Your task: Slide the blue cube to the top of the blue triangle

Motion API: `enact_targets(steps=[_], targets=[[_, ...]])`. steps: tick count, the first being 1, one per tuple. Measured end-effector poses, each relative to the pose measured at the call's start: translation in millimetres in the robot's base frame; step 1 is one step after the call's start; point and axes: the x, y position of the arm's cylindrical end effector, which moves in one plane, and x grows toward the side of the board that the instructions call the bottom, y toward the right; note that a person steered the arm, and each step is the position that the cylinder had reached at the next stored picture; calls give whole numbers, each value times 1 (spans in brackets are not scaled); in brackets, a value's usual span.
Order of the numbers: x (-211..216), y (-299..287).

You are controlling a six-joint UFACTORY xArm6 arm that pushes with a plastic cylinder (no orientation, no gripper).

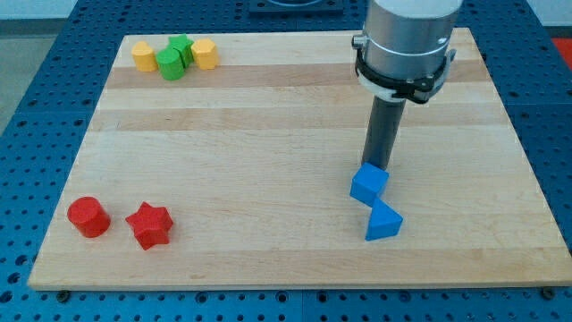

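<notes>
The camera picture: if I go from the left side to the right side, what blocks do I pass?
red cylinder → yellow block and red star → green blocks → second yellow block → blue cube, with my tip at its top edge → blue triangle

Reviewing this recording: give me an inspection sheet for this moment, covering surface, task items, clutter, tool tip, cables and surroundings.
Surface: wooden board, flat.
Job's things: blue cube sits just above the blue triangle, touching or nearly so.
Clutter: two yellow blocks and two green blocks bunched at the view's top left; red cylinder and red star at bottom left.
Grippers: none; my tip is at the blue cube's top edge.
Cables: nothing seen.
Surroundings: blue perforated table around the board.
</notes>
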Motion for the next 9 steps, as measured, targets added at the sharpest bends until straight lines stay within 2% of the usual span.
enact_targets(steps=[2, 3, 4, 6, 7, 8, 9], targets=[[9, 0], [-16, -20], [-30, -98], [-80, -321], [-134, -401], [-134, -401], [-176, -402]])
